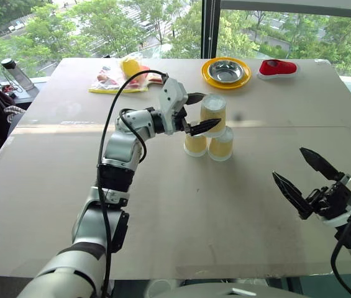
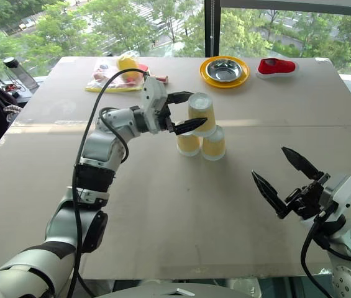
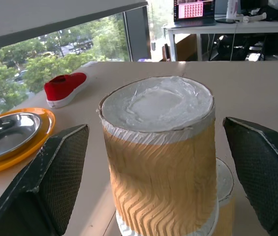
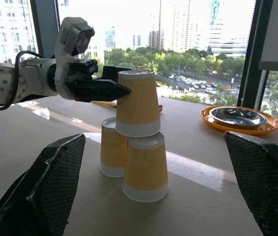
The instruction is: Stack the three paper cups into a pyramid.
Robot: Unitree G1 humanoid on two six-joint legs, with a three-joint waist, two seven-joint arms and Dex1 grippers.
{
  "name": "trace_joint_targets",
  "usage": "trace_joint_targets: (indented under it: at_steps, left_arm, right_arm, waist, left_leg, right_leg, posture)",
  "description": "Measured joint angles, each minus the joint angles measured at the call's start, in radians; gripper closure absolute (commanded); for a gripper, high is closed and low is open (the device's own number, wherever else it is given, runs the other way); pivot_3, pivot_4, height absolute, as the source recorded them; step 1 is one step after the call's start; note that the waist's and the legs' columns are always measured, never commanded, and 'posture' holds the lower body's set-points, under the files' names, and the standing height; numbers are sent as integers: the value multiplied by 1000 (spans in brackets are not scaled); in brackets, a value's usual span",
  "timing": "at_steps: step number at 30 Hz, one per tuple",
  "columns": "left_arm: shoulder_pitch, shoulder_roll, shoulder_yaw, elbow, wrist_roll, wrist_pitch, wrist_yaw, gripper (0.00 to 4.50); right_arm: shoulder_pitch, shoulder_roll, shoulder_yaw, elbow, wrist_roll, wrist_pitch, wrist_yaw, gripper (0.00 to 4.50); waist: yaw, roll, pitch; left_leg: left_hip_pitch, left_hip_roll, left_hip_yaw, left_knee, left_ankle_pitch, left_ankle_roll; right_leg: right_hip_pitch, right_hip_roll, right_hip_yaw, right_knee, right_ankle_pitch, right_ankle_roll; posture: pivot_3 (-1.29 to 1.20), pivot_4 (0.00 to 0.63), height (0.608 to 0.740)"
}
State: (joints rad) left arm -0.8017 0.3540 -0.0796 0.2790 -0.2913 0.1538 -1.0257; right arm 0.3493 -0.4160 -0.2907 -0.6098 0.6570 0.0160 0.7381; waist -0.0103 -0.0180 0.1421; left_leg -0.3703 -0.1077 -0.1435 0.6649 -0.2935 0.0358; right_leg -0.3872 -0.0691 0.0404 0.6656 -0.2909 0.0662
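The yellow plate (image 1: 207, 77) at the far side of the table (image 1: 51, 186) carries a steel bowl (image 1: 226, 72), and I can see nothing in the bowl. A clear plastic bag (image 1: 110, 82) farther along that far edge holds a yellow object and some red bits I cannot make out. All three paper cups stand upside down, so their insides are hidden from me.

My left gripper (image 1: 199, 112) has its fingers spread wide, one on each side of the top cup (image 1: 213, 112), and in my left wrist view a gap shows between each finger and the cup's wall, so I have hold of nothing. That top cup sits on the two bottom cups (image 1: 208, 144), which stand touching side by side just below my left fingertips. The top cup's base (image 3: 157, 102) faces up, white and slightly crumpled.

My right gripper (image 1: 304, 177) is also wide open and empty, well apart from the stack, with the cups out beyond its fingertips and to their left.

A red shoe (image 1: 278, 67) lies beside the plate. A bottle (image 1: 16, 74) stands near the table's far left corner. The near bottom cup partly covers the other one in my right wrist view.
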Motion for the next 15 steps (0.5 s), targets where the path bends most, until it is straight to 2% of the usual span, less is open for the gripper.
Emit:
trace_joint_targets:
  at_steps: [8,12,15]
  left_arm:
    - [128,99,49,-216,-50,68,6,31]
    - [287,133,89,-360,-63,113,63,31]
    - [477,144,103,-471,-66,129,99,31]
  right_arm:
    - [18,-2,-1,38,8,-3,34,0]
    - [53,-43,-1,82,-15,-3,73,0]
    - [63,-58,1,162,-60,-9,99,0]
  waist:
    - [-1,1,0]
    - [1,1,-1]
    - [0,2,-1]
  left_leg:
    - [0,0,0,0,0,0]
    - [0,0,-1,0,0,0]
    - [3,0,0,-1,0,0]
  right_leg:
    - [0,0,1,0,0,0]
    - [1,0,1,0,0,0]
    - [3,0,3,-1,0,0]
  posture:
    - [0,150,740]
    - [0,150,740]
    - [0,150,740]
